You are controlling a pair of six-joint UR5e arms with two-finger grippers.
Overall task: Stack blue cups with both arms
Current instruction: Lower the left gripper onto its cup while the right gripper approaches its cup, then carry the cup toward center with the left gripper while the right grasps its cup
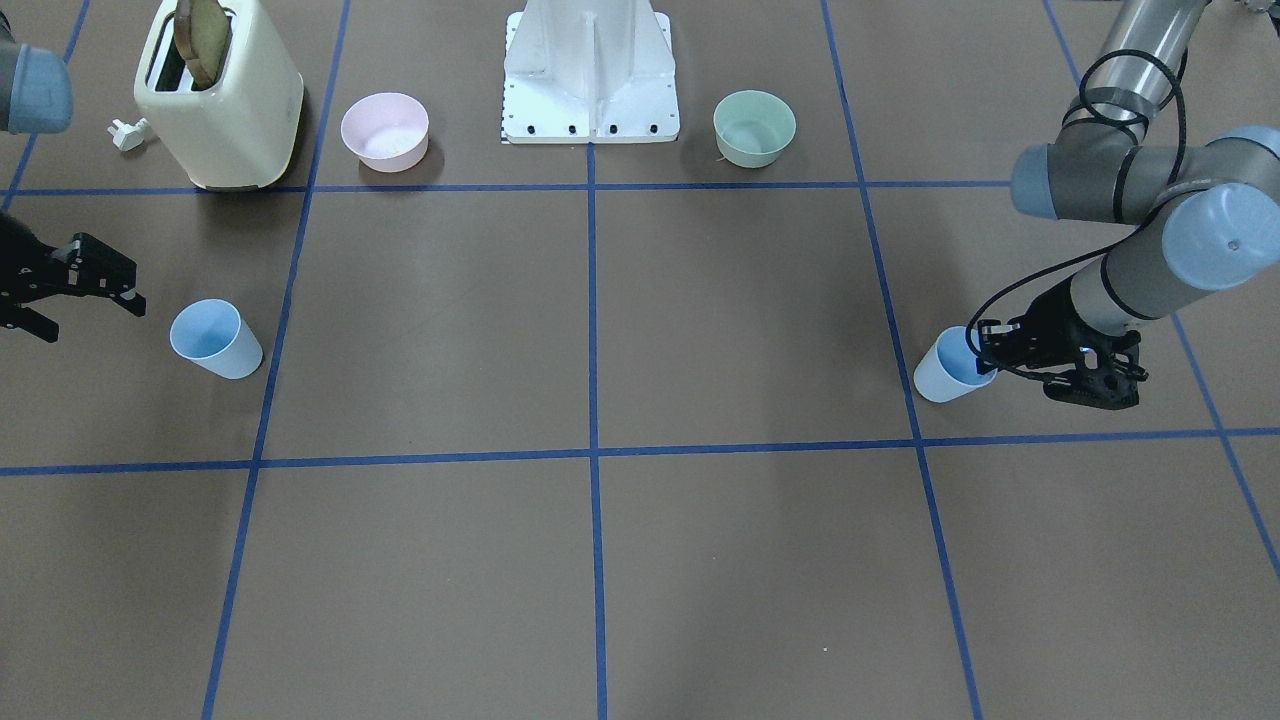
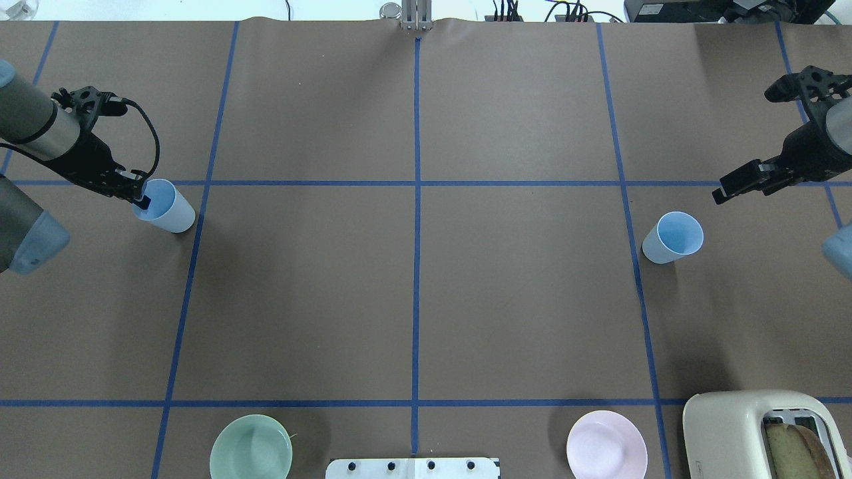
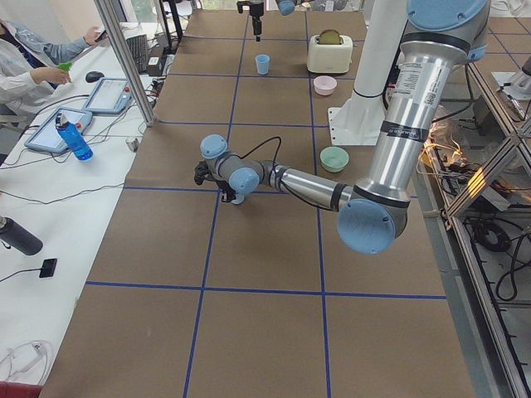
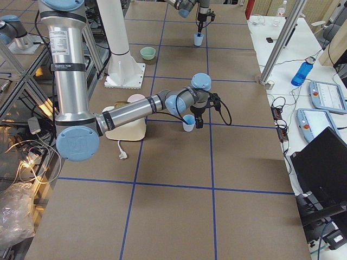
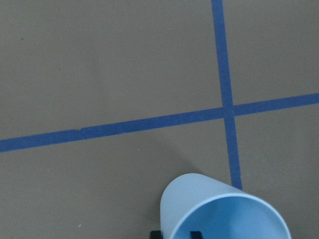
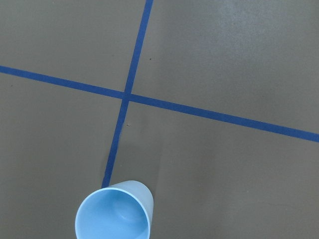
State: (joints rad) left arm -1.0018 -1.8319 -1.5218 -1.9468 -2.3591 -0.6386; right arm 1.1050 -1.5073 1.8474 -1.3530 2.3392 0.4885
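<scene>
On the left of the surface (image 2: 413, 299), the left tool (image 2: 138, 194) straddles the left blue cup (image 2: 168, 211) at its rim, nearly shut, pinching it. The right tool (image 1: 85, 312), spread open, hovers beside the right blue cup (image 2: 672, 238). Nothing is lifted or stacked yet. Both cups stand empty, well apart; the pink bowl (image 2: 606, 446) and green bowl (image 2: 251, 447) are empty too.

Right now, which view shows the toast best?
Front-facing: the toast shows large, rising from the toaster. Overhead cuts it at the frame's corner; the side views show it tiny or blocked; wrist views miss it.
</scene>
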